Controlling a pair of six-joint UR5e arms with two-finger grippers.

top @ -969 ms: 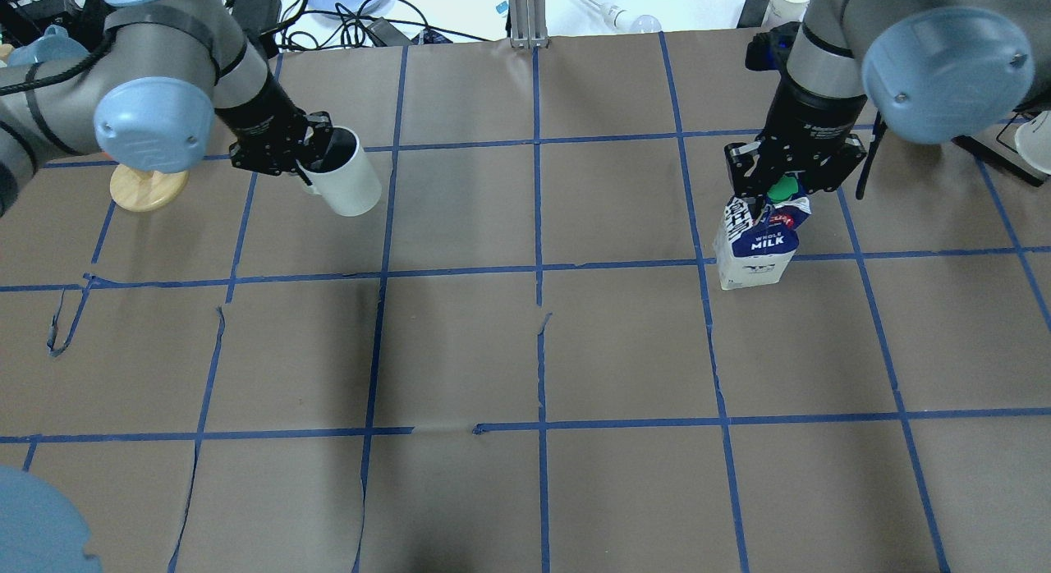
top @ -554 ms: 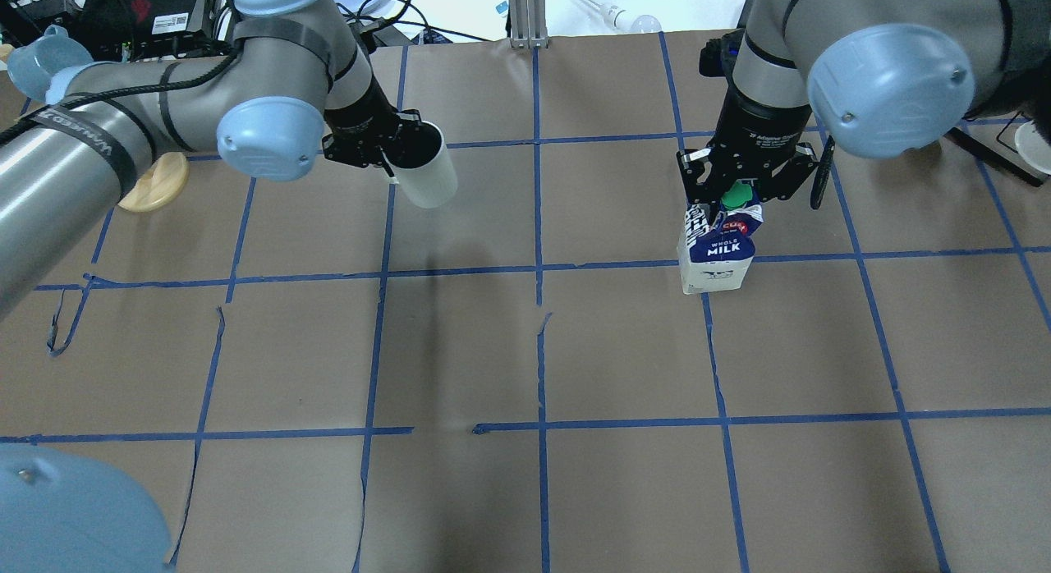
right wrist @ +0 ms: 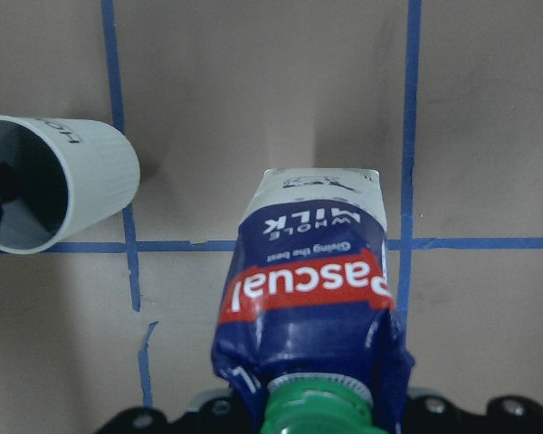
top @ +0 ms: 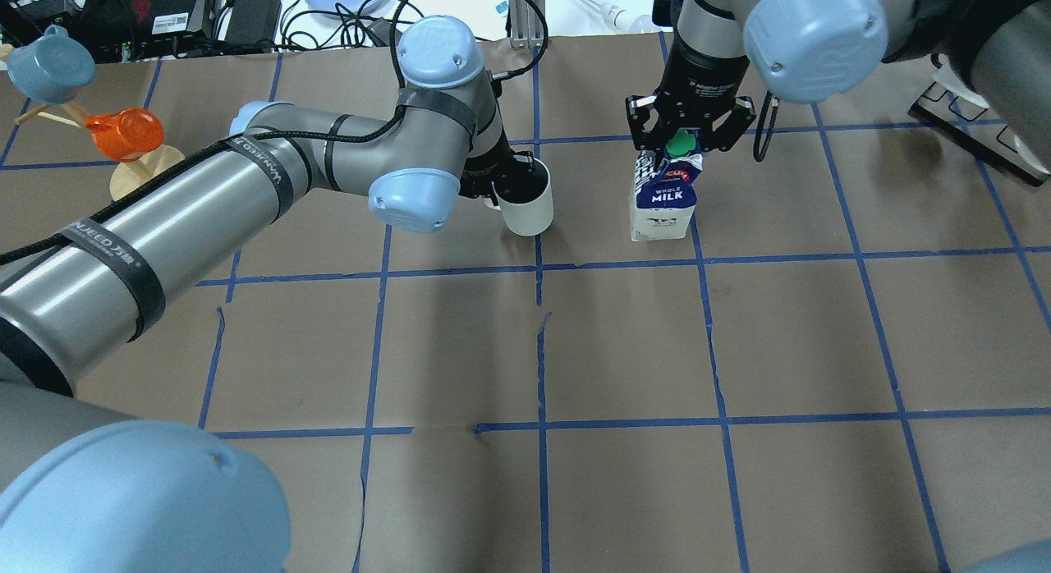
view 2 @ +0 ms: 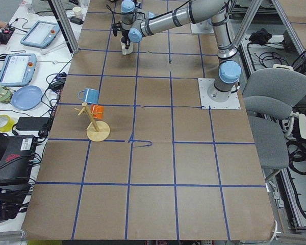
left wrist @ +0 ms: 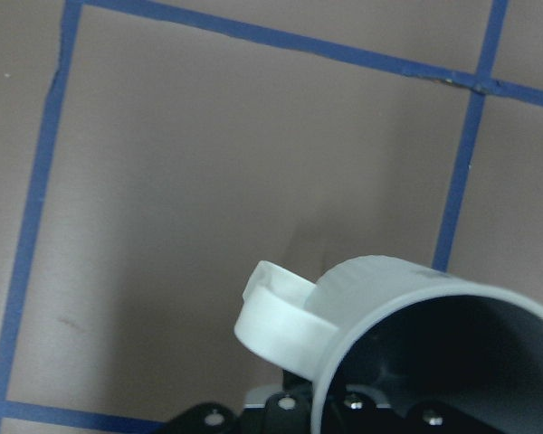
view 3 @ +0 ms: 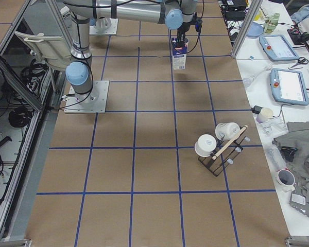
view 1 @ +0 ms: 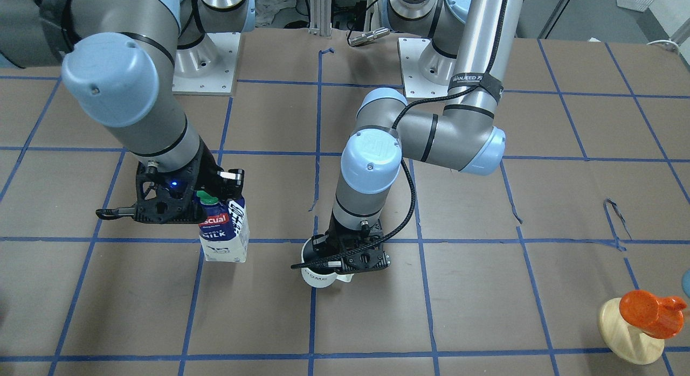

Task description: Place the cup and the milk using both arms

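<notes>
The white cup point(top: 525, 202) hangs from my left gripper point(top: 502, 183), which is shut on its rim with one finger inside, near the table's centre line. The front view shows the cup point(view 1: 318, 271) low over the paper under the left gripper point(view 1: 338, 263). The left wrist view shows its handle and dark inside point(left wrist: 407, 334). My right gripper point(top: 680, 148) is shut on the top of the milk carton point(top: 662, 202), just right of the cup. The carton point(view 1: 225, 233) hangs upright under the right gripper point(view 1: 207, 201). I cannot tell whether either touches the table. The right wrist view shows the carton point(right wrist: 312, 289) and the cup point(right wrist: 63, 181).
A wooden stand with an orange cup point(top: 123, 134) and a blue cup point(top: 49, 60) stands at the far left. A rack of white mugs point(view 3: 219, 144) sits at the right end. Cables and devices lie beyond the far edge point(top: 246, 15).
My left arm has swung right with the cup to the centre line. My right arm has carried the milk left and farther back. Both grips are unchanged.
</notes>
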